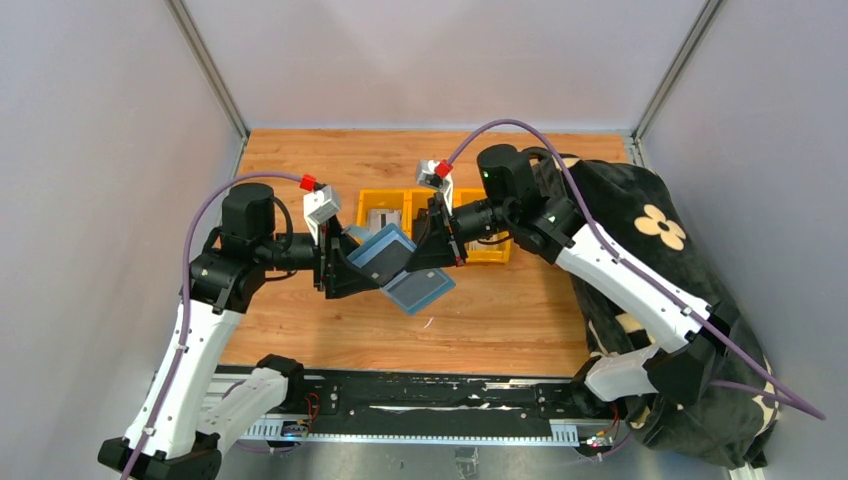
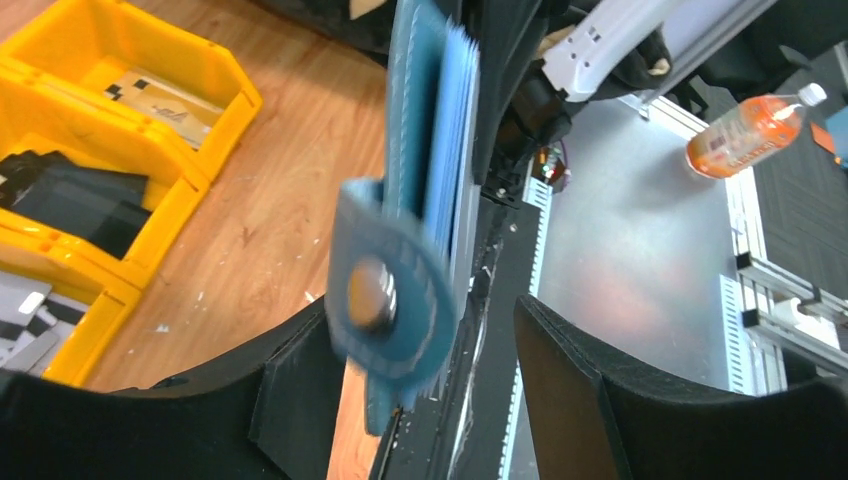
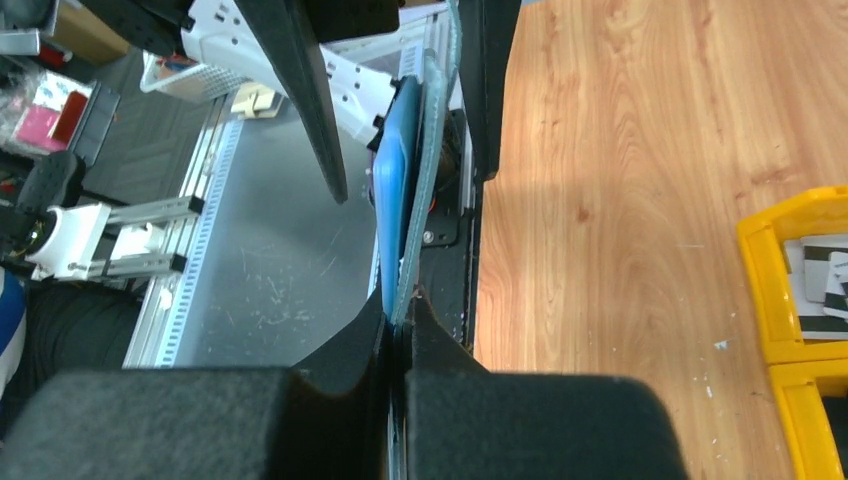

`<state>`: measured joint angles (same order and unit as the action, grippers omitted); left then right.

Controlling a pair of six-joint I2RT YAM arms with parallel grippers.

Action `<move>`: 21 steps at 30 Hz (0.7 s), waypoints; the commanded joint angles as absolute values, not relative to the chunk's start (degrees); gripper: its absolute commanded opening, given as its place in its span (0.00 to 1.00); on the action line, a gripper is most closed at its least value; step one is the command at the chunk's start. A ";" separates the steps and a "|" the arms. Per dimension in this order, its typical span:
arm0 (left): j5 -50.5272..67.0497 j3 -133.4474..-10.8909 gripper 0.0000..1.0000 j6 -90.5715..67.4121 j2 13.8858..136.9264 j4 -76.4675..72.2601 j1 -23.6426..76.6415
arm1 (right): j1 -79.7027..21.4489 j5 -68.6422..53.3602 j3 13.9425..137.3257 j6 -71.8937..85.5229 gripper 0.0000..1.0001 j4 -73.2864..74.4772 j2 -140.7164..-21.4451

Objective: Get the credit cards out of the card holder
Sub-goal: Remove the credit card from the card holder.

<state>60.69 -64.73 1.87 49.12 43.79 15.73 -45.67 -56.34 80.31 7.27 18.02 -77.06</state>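
Observation:
The card holder (image 1: 400, 268), slate-blue and folded open into two panels, hangs in the air between my two arms above the wooden table. My right gripper (image 3: 400, 325) is shut on the edge of the card holder (image 3: 398, 200), which shows edge-on there. My left gripper (image 2: 430, 400) stands open around the holder's other end. Its snap tab (image 2: 385, 295) is blurred and sits close to the left finger (image 2: 290, 400), well apart from the other. Credit cards lie in the yellow bins (image 1: 385, 195): a pale one (image 2: 160, 100) and striped ones (image 3: 825, 285). Whether the holder contains cards is hidden.
A row of yellow bins (image 2: 215, 75) stands behind the grippers at the table's middle. A black bag with cream flowers (image 1: 650, 230) fills the right side under the right arm. A black rail (image 1: 430, 400) runs along the near edge. An orange bottle (image 2: 750, 135) lies off the table.

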 commanded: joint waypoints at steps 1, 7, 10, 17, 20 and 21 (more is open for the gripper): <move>66.40 -65.70 0.65 5.37 49.22 47.10 15.64 | -48.57 -56.16 85.55 -3.55 0.00 32.50 -79.32; 69.65 -64.54 0.64 4.84 50.75 47.20 15.62 | -51.70 -51.86 93.24 -8.26 0.00 40.88 -83.73; 69.38 -64.47 0.62 5.15 50.68 47.03 15.62 | -52.96 -49.96 96.33 -10.03 0.00 44.33 -85.95; 67.10 -62.53 0.40 10.53 49.61 50.57 15.92 | -55.23 -46.33 104.30 -13.28 0.00 51.46 -90.68; 65.12 -63.17 0.26 15.37 51.55 55.65 16.83 | -55.65 -46.46 106.52 -14.09 0.00 52.82 -91.86; 65.17 -63.11 0.21 15.99 52.11 56.31 16.87 | -55.78 -46.35 107.05 -14.25 0.00 53.10 -92.18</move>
<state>66.50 -63.05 9.52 50.28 49.93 15.97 -54.57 -47.70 103.44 -11.68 49.47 -91.11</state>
